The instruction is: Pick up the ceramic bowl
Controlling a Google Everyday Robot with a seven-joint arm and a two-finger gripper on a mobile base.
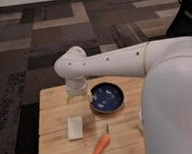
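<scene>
The ceramic bowl [107,98] is shallow, round and dark navy blue with white flecks. It sits upright on the wooden table [51,102], right of the middle. My white arm reaches in from the right and bends down over the table. My gripper [80,96] hangs below the wrist just left of the bowl's rim, well above the table top. The wrist housing hides most of it. I cannot tell whether it touches the bowl.
An orange carrot [100,148] lies near the table's front edge. A white rectangular block [75,127] lies at the front left. My arm's large white body [174,105] covers the table's right side. Dark patterned carpet [46,35] surrounds the table.
</scene>
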